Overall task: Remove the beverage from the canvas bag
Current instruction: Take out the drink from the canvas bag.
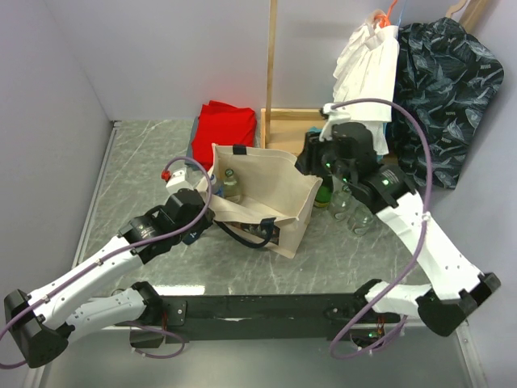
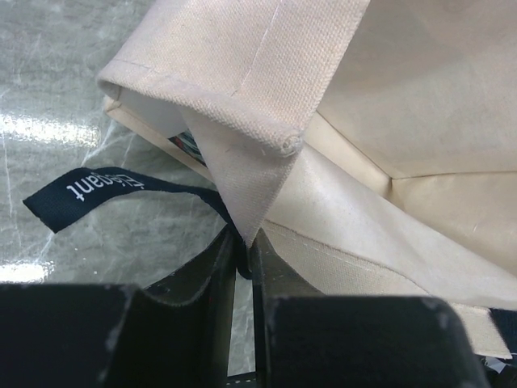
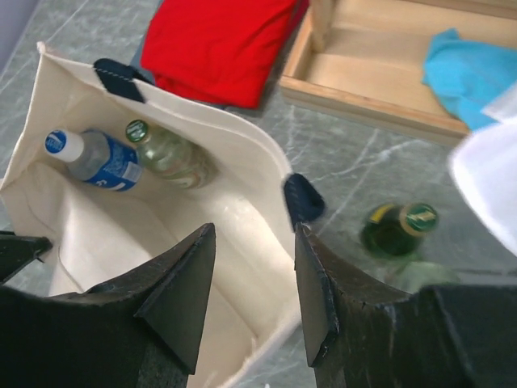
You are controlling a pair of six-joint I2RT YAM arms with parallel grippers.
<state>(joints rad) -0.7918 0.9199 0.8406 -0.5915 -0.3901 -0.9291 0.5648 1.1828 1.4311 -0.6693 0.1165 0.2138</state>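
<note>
Centre of top view: canvas bag [image 1: 260, 168], corner fold clenched by left gripper [image 2: 244, 249]. Beverage bottles [image 3: 171, 156] lie inside, upper left of right-wrist view. Right gripper [image 3: 254, 259] released, hovering above the opening — descend clear of rim, take one neck.

I am working over a grey-green marbled table [image 1: 145, 162]. The canvas bag [image 1: 266, 182] stands on it, mouth open, between my two grippers. Its near corner is right at the left gripper [image 2: 242, 263], and its far rim runs under the right gripper [image 3: 252, 242]. Just outside the bag wall, close to the right gripper's outer side, a green bottle [image 3: 396, 230] stands upright on the table. Beside it are two clear glass pieces [image 1: 353, 212]; I cannot tell if they are bottles or jars. Beyond the right gripper lies a shallow wooden tray [image 3: 363, 81], and a folded red cloth [image 3: 218, 44] sits just to the tray's left.
</note>
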